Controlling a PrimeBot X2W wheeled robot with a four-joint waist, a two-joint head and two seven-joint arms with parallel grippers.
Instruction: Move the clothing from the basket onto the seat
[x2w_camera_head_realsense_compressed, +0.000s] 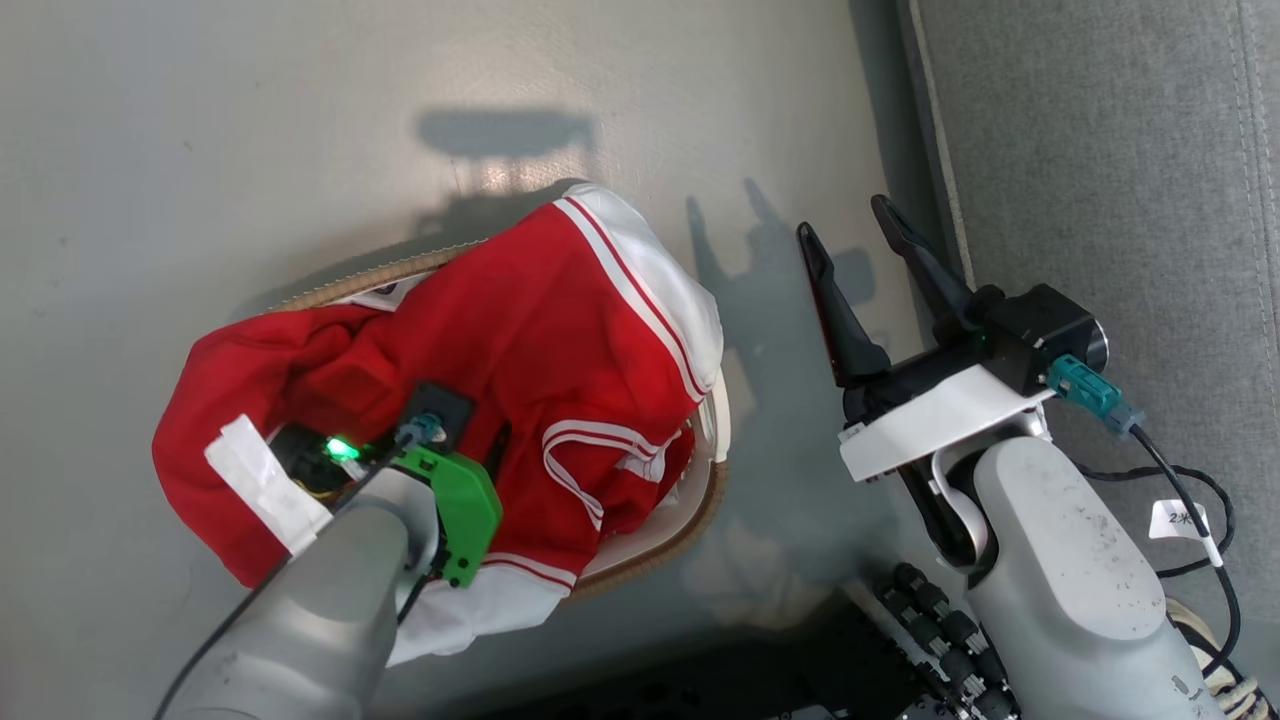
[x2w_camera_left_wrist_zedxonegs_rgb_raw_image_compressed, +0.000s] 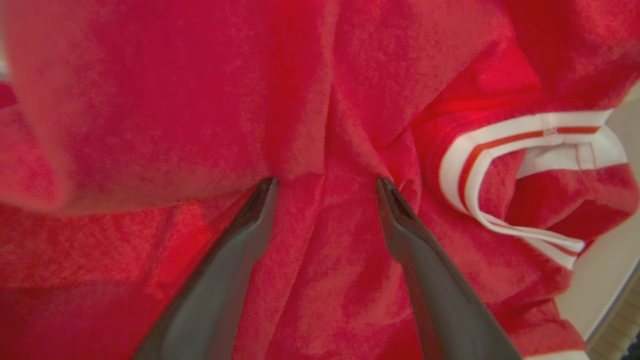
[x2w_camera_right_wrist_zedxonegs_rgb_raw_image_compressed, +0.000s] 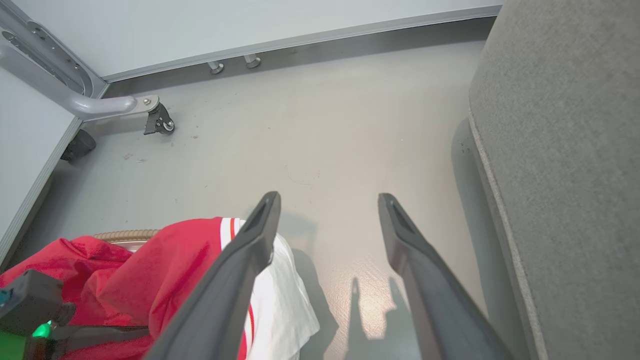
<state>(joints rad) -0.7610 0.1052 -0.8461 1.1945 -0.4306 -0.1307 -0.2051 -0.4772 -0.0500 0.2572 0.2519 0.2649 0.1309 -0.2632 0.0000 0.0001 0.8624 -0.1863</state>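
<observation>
The red clothing (x2w_camera_head_realsense_compressed: 520, 330) with white stripe trim lies heaped in the basket (x2w_camera_head_realsense_compressed: 655, 548) on the floor and spills over its left side. My left arm reaches down into the heap. In the left wrist view my left gripper (x2w_camera_left_wrist_zedxonegs_rgb_raw_image_compressed: 326, 185) stands open, both fingertips pressed into the red clothing (x2w_camera_left_wrist_zedxonegs_rgb_raw_image_compressed: 310, 100), with a fold of it between them. My right gripper (x2w_camera_head_realsense_compressed: 860, 255) hangs open and holds nothing, to the right of the basket and just left of the grey seat (x2w_camera_head_realsense_compressed: 1110, 150). The right wrist view shows my right gripper (x2w_camera_right_wrist_zedxonegs_rgb_raw_image_compressed: 328, 200) over bare floor, the clothing (x2w_camera_right_wrist_zedxonegs_rgb_raw_image_compressed: 165, 270) at lower left and the seat (x2w_camera_right_wrist_zedxonegs_rgb_raw_image_compressed: 565, 150) at right.
A grey frame leg with a caster (x2w_camera_right_wrist_zedxonegs_rgb_raw_image_compressed: 159, 120) and a pale wall panel (x2w_camera_right_wrist_zedxonegs_rgb_raw_image_compressed: 250, 25) stand beyond the basket. Black cables (x2w_camera_head_realsense_compressed: 1190, 500) hang by my right arm. My dark base (x2w_camera_head_realsense_compressed: 900, 620) is at the bottom. Floor (x2w_camera_right_wrist_zedxonegs_rgb_raw_image_compressed: 325, 125) lies between basket and seat.
</observation>
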